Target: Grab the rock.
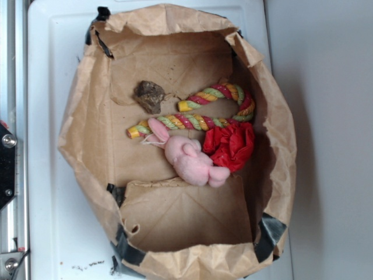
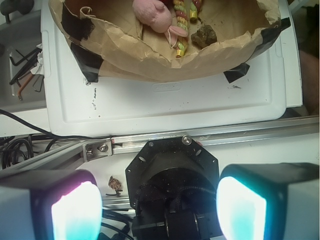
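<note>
Looking down into a brown paper bag (image 1: pixel 93 140), rim rolled open and patched with black tape (image 1: pixel 269 233), sitting on a white tray (image 1: pixel 52 175). Inside, at about 10 o'clock from the bag's middle, the rock (image 1: pixel 150 96): small, dark brown-grey, jagged, lying alone on the paper floor. Just to its 4 o'clock, one yellow tip of a striped rope toy (image 1: pixel 201 121), bent into a hook, red, green and yellow twists running out toward 3 o'clock. Near, but not clearly touching (too close to call). Below the rope, a pink plush bunny (image 1: pixel 189 157), ears pointing toward 9 o'clock, pressed against a red wrinkly cloth ball (image 1: pixel 232 144) at its 3 o'clock.

Over to the wrist view now: gripper (image 2: pixel 160 207) well outside the bag, hanging above a metal rail (image 2: pixel 200 137) and a black round mount (image 2: pixel 172 172). Two fingers (image 2: pixel 242 207) glowing cyan-pink at 7 and 5 o'clock of the picture, spread wide, nothing between them. Far up at 12 o'clock, the bag's edge, with the rock (image 2: pixel 205 36) peeking just inside the rim, to the right of the rope toy (image 2: pixel 181 25) and the bunny (image 2: pixel 156 15). Black cables (image 2: pixel 20 145) trailing at 9 o'clock.
</note>
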Motion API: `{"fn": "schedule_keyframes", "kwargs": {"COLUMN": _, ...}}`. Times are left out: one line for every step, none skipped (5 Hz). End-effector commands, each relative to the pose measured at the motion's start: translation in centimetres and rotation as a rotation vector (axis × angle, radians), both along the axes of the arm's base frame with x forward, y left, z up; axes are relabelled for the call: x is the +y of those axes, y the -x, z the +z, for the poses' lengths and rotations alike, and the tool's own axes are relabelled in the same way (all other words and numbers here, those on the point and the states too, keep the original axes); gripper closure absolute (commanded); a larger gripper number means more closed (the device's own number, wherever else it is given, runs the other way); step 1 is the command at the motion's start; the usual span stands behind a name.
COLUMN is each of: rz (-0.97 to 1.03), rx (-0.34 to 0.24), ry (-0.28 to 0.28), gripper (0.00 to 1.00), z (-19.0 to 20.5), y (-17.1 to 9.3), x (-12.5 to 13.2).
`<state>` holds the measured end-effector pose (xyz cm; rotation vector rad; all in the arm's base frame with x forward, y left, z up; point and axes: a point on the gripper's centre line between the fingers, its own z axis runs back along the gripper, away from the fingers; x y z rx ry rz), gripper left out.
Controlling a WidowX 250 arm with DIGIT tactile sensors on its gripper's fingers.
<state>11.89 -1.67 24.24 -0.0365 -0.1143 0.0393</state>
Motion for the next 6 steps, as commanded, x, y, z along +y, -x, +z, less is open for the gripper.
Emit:
{"fn": "schedule_keyframes", "kwargs": {"rz": 0.000, "rx": 0.000, "ry": 0.000, "gripper": 0.00, "z": 0.0, "y": 0.0, "x": 0.0}}
{"fn": "schedule_keyframes", "kwargs": {"rz": -0.015, "rx": 0.001, "ry": 0.028, "gripper": 0.00, "z": 0.3, "y": -3.3, "x": 0.5}}
{"fn": "schedule_keyframes", "kwargs": {"rz": -0.004, "rx": -0.032, "ry": 0.012, "gripper": 0.00, "z": 0.5, "y": -5.7, "x": 1.2}}
{"fn": "schedule_keyframes", "kwargs": {"rz": -0.065, "rx": -0.061, "ry": 0.002, "gripper": 0.00, "z": 0.0, "y": -7.4, "x": 1.5}}
{"fn": "schedule_keyframes", "kwargs": {"rz": -0.121, "rx": -0.134, "ry": -0.042, "gripper": 0.00, "z": -1.0, "y": -9.1, "x": 1.8}}
{"fn": "schedule_keyframes", "kwargs": {"rz": -0.192, "rx": -0.169, "ry": -0.051, "gripper": 0.00, "z": -1.9, "y": -11.2, "x": 2.1}}
